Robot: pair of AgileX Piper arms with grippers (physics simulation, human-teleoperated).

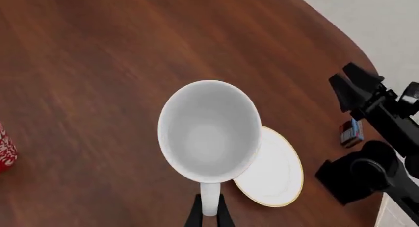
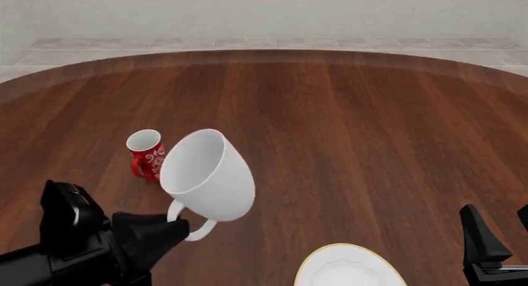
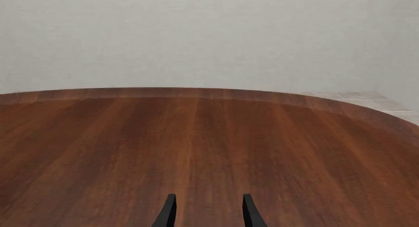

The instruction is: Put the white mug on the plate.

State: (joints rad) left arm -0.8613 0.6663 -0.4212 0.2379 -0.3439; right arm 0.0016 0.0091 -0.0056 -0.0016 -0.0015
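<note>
the left gripper (image 2: 177,227) is clamped on the handle of the white mug (image 2: 206,175), holding it tilted in the air just beyond its fingertips. the plate (image 2: 350,267) lies on the table to its right, and the right gripper (image 3: 208,212) stands parted, holding nothing.

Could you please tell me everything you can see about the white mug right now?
The white mug is plain, glossy and ceramic-looking, wider at the rim than the base, and empty. It is lifted off the table and tilted, with its mouth toward the front camera. The left gripper is shut on its loop handle. In the front view it hangs just right of the red mug, up and left of the plate, not yet over it.
</note>
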